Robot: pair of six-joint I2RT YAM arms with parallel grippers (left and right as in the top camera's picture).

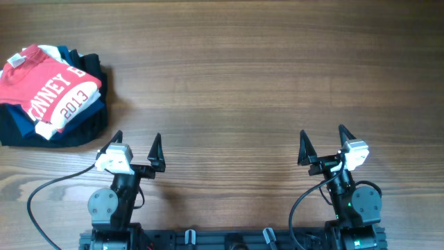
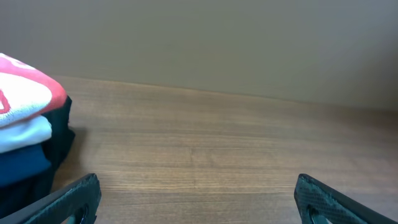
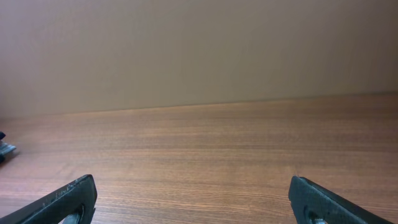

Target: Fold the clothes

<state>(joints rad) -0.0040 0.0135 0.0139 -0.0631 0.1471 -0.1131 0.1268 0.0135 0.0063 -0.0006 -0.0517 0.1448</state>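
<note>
Lying at the far left of the table [image 1: 243, 69], the shirt [image 1: 48, 83] tops a small pile of folded garments. It sits askew to the table edge. Its white neck tag is at the far-left end, and its length runs from there toward the near right. The white lettering and "2013" cross that line on a slant, rising from near left to far right in the overhead view. The cloth is soft red cotton with a rounded, puffy fold on the side the left wrist camera sees.

Under it come a white garment [image 2: 25, 134], a navy one [image 2: 22, 165] and a black one [image 2: 59, 137] that spreads widest.

The table is brown wood with fine straight grain running side to side and a matte finish. Behind it stands a plain beige wall [image 3: 199, 50].

The left gripper [image 1: 137, 142] waits just near-right of the pile, jaws spread wide and holding nothing. The right gripper [image 1: 322, 139] is well apart on the other side, likewise released and empty. Both have black, pointed, wedge-shaped fingers. A black cable [image 1: 48, 191] loops beside the left arm's base.
</note>
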